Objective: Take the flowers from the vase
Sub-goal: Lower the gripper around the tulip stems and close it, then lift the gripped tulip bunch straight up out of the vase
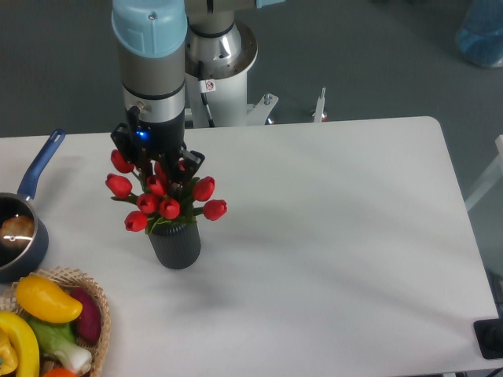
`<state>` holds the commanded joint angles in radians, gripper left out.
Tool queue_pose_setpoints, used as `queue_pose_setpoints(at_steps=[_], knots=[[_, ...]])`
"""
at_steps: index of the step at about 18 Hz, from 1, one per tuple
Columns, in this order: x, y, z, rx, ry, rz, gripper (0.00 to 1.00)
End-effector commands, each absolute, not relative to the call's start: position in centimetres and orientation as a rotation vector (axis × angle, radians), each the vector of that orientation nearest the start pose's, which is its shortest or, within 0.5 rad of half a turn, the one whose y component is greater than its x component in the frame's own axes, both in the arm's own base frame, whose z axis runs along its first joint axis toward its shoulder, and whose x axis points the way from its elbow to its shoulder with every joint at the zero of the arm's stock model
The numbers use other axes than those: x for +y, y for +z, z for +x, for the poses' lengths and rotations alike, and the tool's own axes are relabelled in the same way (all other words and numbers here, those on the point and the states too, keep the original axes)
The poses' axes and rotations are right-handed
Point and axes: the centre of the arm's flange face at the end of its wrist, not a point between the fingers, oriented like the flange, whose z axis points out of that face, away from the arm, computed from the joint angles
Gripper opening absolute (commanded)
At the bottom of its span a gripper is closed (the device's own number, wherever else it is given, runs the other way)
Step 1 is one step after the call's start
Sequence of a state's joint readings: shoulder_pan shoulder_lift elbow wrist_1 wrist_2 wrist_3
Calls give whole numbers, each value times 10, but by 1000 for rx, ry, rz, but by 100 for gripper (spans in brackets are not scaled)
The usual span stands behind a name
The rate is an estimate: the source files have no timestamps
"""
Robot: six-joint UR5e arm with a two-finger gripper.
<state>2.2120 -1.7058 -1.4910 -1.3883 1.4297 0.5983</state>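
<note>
Your gripper (161, 166) sits among the flowers (163, 199), finger state unclear, stems not yet out of the vase (176, 246).

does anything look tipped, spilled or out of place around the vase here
Nothing stands out. The vase stands upright on the table with the flowers still in it, and the gripper is down among the buds. Nothing is spilled nearby.
</note>
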Motion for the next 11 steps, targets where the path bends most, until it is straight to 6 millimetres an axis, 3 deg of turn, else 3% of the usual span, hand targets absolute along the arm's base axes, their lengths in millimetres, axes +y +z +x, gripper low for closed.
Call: queue_pose_setpoints(at_steps=[4,11], knots=[[537,479,-217,-45,-50,-2951,28],[536,484,-217,-47,-36,-2946,25]])
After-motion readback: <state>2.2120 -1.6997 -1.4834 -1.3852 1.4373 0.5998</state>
